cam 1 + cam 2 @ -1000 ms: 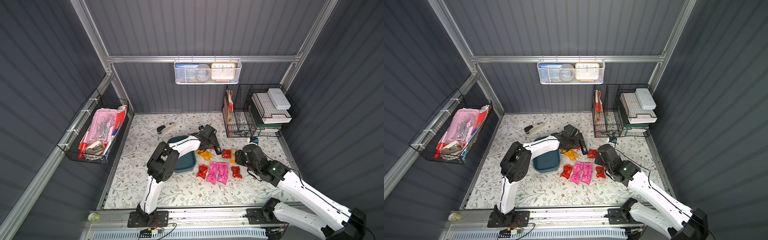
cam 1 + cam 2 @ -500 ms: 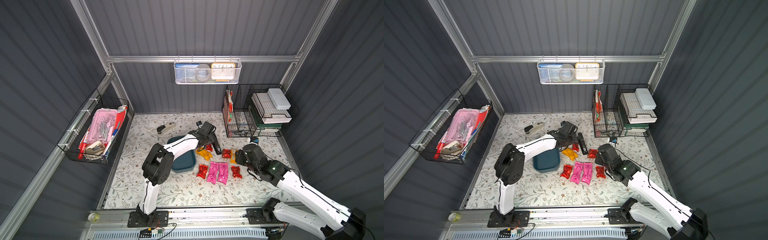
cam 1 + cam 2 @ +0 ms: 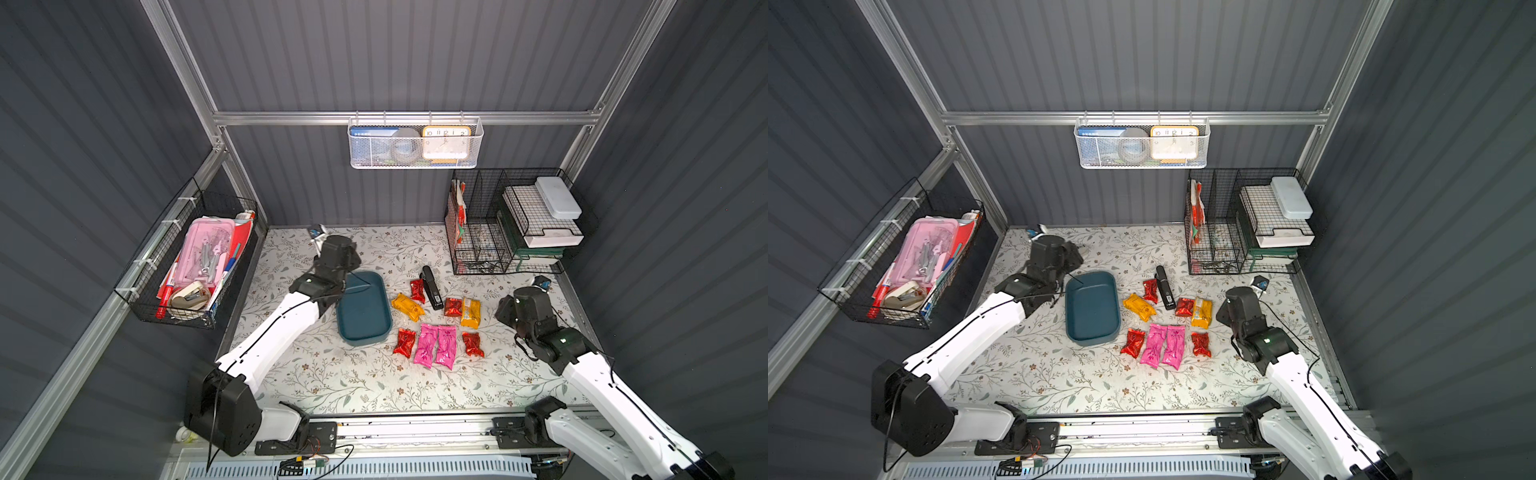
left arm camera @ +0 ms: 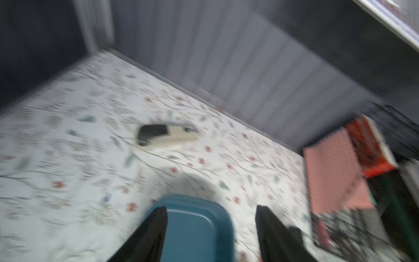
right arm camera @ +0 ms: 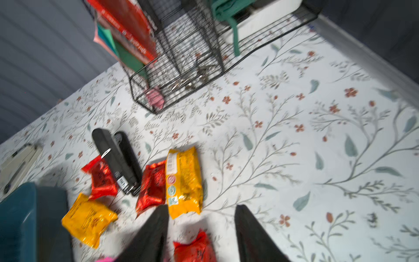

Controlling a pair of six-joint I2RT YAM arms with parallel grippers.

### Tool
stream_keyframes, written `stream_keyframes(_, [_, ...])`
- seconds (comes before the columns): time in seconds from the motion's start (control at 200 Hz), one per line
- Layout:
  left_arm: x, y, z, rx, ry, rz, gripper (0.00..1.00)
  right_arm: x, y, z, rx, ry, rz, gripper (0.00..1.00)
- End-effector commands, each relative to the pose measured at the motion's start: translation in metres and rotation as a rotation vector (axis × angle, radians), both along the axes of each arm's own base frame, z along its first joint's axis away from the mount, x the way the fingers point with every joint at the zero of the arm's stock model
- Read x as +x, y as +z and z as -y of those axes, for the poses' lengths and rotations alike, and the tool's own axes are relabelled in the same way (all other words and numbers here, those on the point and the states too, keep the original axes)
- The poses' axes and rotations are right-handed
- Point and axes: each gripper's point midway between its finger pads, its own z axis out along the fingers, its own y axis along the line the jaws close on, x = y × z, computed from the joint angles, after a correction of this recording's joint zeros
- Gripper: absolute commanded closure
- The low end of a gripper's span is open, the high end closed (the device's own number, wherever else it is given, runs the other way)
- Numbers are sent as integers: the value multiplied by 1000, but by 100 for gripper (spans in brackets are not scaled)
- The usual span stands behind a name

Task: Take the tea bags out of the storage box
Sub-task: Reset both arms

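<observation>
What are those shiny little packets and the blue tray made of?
The packets look like thin metallic foil: they glint and hold crinkles. The blue tray looks like moulded plastic, smooth and fairly matte, with rounded corners. Looks alone cannot confirm either.

Eight tea bags [image 3: 427, 347], one storage box [image 3: 365, 311], one black stapler [image 3: 432, 287].

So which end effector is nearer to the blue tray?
Left. The left end effector is at the tray's corner; the right end effector is beyond the tea bags.

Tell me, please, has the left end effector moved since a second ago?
Yes. The left end effector swung away from the black stapler, to the far-left corner of the storage box.
</observation>
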Motion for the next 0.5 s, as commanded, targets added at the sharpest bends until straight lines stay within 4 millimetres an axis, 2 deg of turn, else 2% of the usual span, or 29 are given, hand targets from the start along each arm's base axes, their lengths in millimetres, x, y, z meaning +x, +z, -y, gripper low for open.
stream_keyframes(0.0, [-8,12,-44,190,71,54,21,16,7,27,-124,-45,77,40])
stream_keyframes(0.1, [-15,7,-71,293,135,67,12,29,-5,51,-185,-91,67,38])
stream_keyframes(0.165, [-18,-5,-87,318,155,53,9,41,-14,62,-205,-101,76,37])
stream_keyframes(0.24, [-20,-20,-105,306,168,29,1,55,-30,66,-216,-67,81,36])
stream_keyframes(0.355, [-20,-48,-127,285,165,2,1,75,-46,68,-243,-14,75,33])
stream_keyframes(0.38, [-20,-51,-131,290,167,3,1,79,-57,67,-246,5,51,32])
stream_keyframes(0.495, [-21,-66,-141,328,168,21,1,94,-65,62,-258,55,116,31])
